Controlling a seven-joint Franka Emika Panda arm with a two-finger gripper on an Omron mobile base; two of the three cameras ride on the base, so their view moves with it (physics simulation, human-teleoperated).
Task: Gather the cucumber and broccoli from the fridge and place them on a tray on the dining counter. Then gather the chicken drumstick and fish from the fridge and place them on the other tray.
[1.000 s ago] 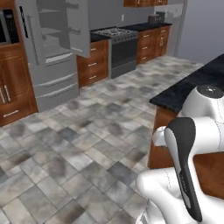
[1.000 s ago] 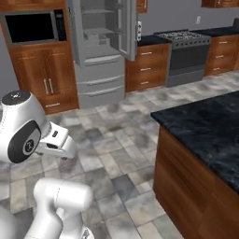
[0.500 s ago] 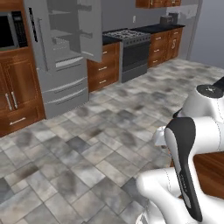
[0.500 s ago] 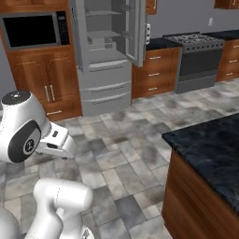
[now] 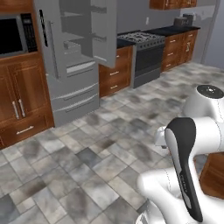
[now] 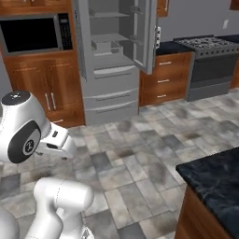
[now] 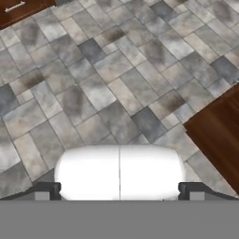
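Note:
The fridge stands across the tiled floor with its upper doors swung open, and its grey shelves show. I cannot make out the cucumber, broccoli, chicken drumstick or fish on those shelves at this distance. A corner of the black dining counter sits at the lower right, and its trays are out of view. My gripper points down at the floor tiles. Its fingertips are closed together, with nothing between them. My arm is folded close to the base.
A built-in microwave and wooden cabinets are left of the fridge. A stove and drawer cabinets are to its right. The counter's brown wooden side is close on my right. Grey tiled floor stretches towards the fridge.
The whole picture has shifted: the base has moved, so the fridge now sits nearer and more central, and the dining counter has slid towards the right edge. The gripper is closed.

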